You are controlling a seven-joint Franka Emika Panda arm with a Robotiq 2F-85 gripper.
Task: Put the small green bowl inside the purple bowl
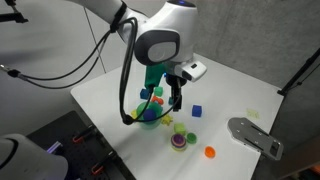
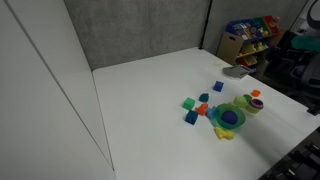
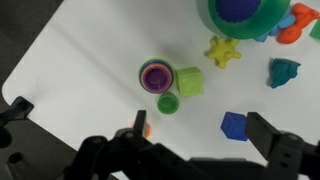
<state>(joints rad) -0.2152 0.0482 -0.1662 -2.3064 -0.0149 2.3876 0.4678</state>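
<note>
In the wrist view the purple bowl [image 3: 155,75] stands upright on the white table, with a green cube [image 3: 190,82] touching its side. The small green bowl [image 3: 168,103] stands just beside the purple bowl, apart from it and empty. My gripper [image 3: 200,130] is open and empty, hovering above the table; the small green bowl lies just beyond its fingers. In an exterior view the gripper [image 1: 176,100] hangs above and behind the purple bowl [image 1: 178,143] and the small green bowl [image 1: 192,137].
A blue cube [image 3: 233,125] shows beside one of my fingers, on the table far below. An orange disc [image 3: 146,128] peeks out by one finger. A yellow star [image 3: 223,50], a teal piece [image 3: 283,70] and the big green dish [image 3: 240,12] lie beyond. A grey metal part [image 1: 255,135] sits near the table edge.
</note>
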